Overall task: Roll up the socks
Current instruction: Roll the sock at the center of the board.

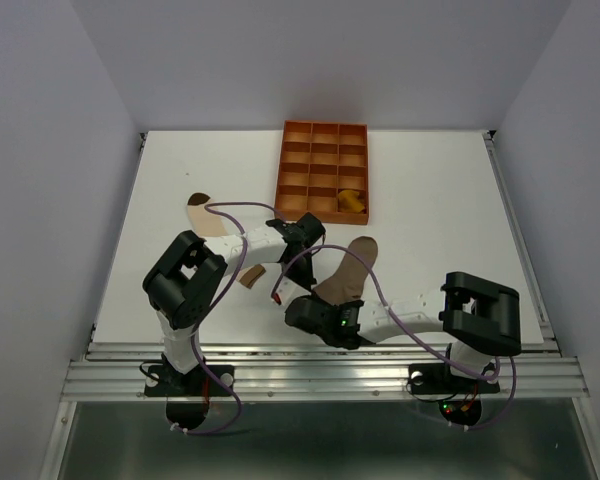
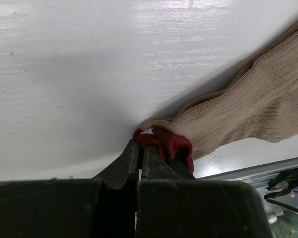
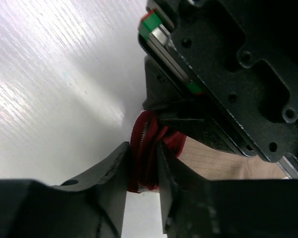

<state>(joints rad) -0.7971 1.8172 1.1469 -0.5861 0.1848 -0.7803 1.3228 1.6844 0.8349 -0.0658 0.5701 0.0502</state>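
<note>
- Since both grippers sit on the same end of one sock, this reads as the start of a roll: the cuff is pinned so it can be turned over onto the body.
- left gripper (image 2: 140, 147): jaws together, clamped on the red cuff (image 2: 171, 144) of the taupe-brown ribbed fabric sock (image 2: 258, 104), low against the white table (image 1: 430, 200).
- right gripper (image 3: 141, 166): just beside the left one, a finger either side of that same cuff and fabric filling the gap. I read it as gripped; how firmly, can't tell.
- Sock body lies flat, running away from the cuff toward the far right. That flat length is what's left to roll.
- Farther left: cream fabric sock with a brown toe (image 1: 205, 214), flat, well apart from both grippers.
- Far: orange gridded plastic tray (image 1: 325, 124). The mustard-yellow fabric sock (image 1: 352, 202) sits in its near right compartment, compact, probably already rolled.
</note>
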